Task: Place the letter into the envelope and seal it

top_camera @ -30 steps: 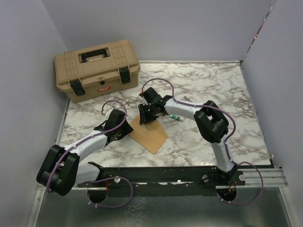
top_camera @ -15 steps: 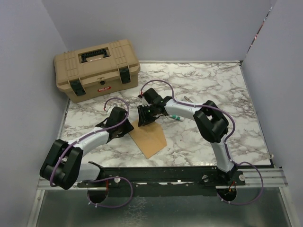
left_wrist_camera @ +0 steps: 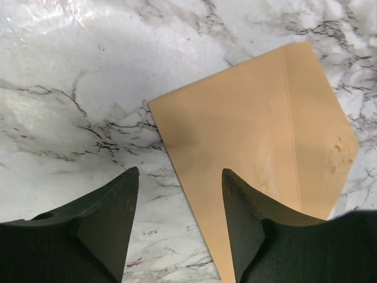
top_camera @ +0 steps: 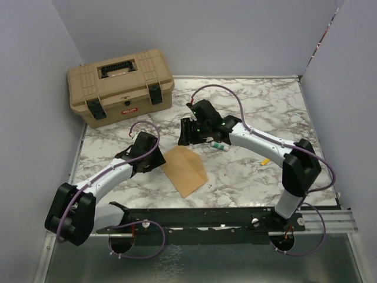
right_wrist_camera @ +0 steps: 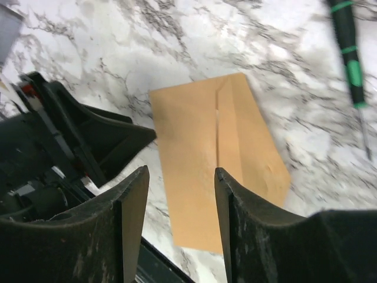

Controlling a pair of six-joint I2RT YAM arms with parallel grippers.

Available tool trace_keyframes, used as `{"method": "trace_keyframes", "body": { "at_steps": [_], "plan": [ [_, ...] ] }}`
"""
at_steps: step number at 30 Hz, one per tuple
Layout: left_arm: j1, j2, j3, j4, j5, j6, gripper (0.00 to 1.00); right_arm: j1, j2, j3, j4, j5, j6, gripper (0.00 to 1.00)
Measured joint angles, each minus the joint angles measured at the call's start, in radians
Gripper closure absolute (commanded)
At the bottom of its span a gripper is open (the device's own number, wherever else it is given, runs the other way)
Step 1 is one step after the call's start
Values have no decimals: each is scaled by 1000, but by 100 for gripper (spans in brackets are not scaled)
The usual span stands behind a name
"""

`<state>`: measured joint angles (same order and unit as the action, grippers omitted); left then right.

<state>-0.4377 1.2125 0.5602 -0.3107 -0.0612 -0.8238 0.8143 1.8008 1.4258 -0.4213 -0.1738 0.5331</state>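
Bright, even light — soft glare on the marble table (left_wrist_camera: 88, 26), blur in the right wrist view

In the left wrist view, the near corner of the envelope (left_wrist_camera: 253, 130) is hidden by a finger (left_wrist_camera: 244, 236) of the left gripper (left_wrist_camera: 180, 172). Whether the letter is inside cannot be told. In the right wrist view, a screwdriver (right_wrist_camera: 349, 59) is blurred and cut off by the top edge. In the top view, a yellow item (top_camera: 265, 160) is too small to be identified, and the label (top_camera: 126, 107) on the toolbox (top_camera: 121, 85) cannot be read.
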Motion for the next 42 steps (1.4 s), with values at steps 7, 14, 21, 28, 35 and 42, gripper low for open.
{"method": "trace_keyframes", "body": {
  "at_steps": [7,14,21,28,35,42],
  "plan": [
    [0,-71,77,-81,-31,33,27,-29,-130,-138,-75,191,-33,38],
    [5,-91,119,-104,-73,48,18,-157,-130,-219,-126,309,-155,37],
    [5,-89,153,-89,-113,75,16,-283,-113,-229,-86,335,-267,39],
    [5,-63,160,-57,-111,91,14,-289,-50,-257,-72,285,-357,40],
    [5,-43,162,-4,-90,93,14,-288,-10,-280,-70,248,-432,46],
    [5,-21,170,14,-51,110,13,-288,-9,-290,-66,186,-493,54]
  ]
}}
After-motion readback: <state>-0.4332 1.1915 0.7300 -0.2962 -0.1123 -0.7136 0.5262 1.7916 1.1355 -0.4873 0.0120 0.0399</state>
